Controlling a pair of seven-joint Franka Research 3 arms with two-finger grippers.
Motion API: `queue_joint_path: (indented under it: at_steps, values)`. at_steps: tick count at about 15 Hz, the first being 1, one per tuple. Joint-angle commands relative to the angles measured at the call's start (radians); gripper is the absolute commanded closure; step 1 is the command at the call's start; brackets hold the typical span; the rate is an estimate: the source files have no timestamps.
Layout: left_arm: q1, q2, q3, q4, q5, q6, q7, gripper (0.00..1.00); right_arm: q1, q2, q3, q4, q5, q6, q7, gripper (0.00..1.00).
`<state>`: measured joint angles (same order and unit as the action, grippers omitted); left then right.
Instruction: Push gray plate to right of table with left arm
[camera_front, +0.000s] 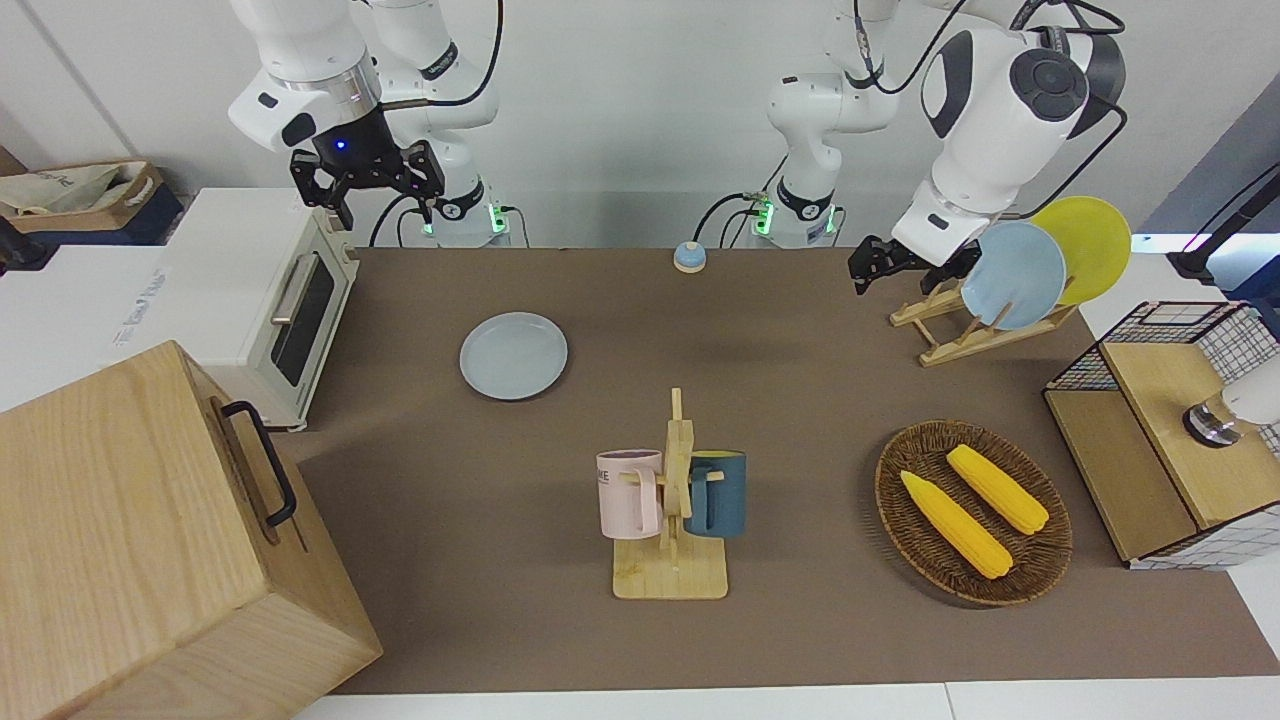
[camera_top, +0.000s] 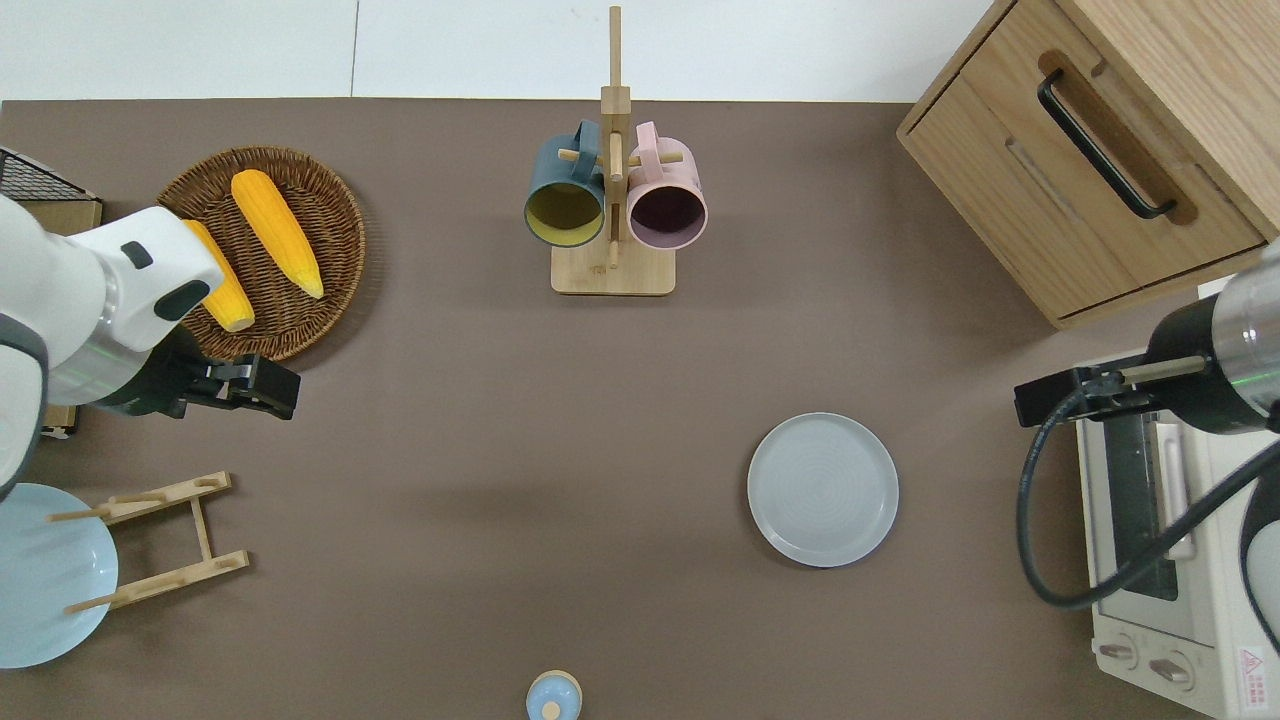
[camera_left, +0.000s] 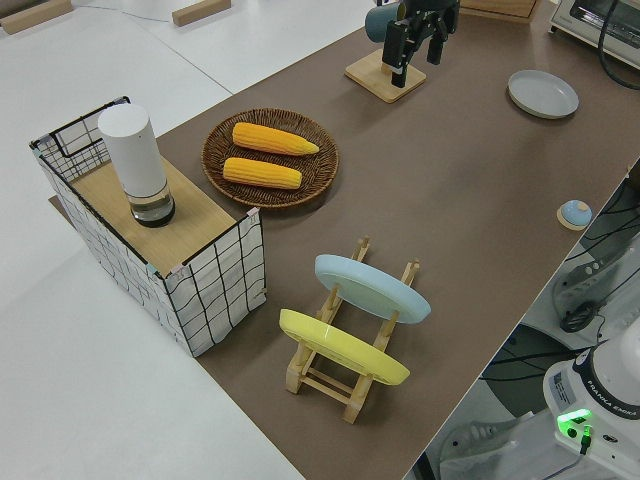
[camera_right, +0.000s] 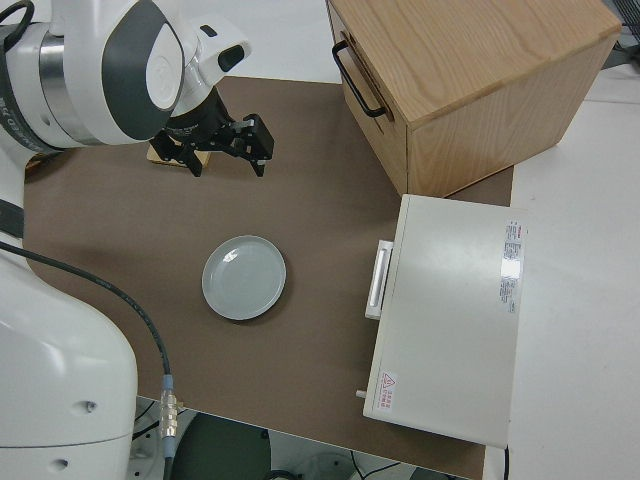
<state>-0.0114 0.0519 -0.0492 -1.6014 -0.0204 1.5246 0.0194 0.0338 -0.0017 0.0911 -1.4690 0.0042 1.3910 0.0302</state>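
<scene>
The gray plate (camera_front: 513, 355) (camera_top: 822, 489) (camera_right: 244, 277) lies flat on the brown table (camera_front: 800, 400), toward the right arm's end and close to the toaster oven. My left gripper (camera_front: 864, 268) (camera_top: 280, 390) (camera_left: 415, 50) hangs open and empty in the air over bare table between the corn basket and the plate rack, about half a table's length from the plate. The right arm is parked, its gripper (camera_front: 372, 192) (camera_right: 227, 160) open with a blue light above it.
A mug stand (camera_top: 612, 272) with two mugs stands mid-table at the edge farthest from the robots. A wicker basket (camera_top: 340, 250) holds two corn cobs. A rack (camera_front: 940, 335) carries a sky-blue plate (camera_front: 1020, 275) and a yellow plate (camera_front: 1095, 240). Toaster oven (camera_front: 240, 270), wooden cabinet (camera_front: 150, 540), small bell (camera_front: 689, 257).
</scene>
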Motion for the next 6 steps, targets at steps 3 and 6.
queue_joint_path:
  at_steps: [3, 6]
  values:
    - [0.022, 0.013, 0.0, 0.064, 0.002, -0.021, 0.02, 0.01, -0.011, -0.008, 0.006, -0.001, 0.008, -0.012, -0.001, 0.017]
    - [0.019, 0.013, 0.002, 0.066, 0.005, -0.018, 0.019, 0.01, -0.011, -0.008, 0.004, 0.001, 0.008, -0.012, -0.001, 0.017]
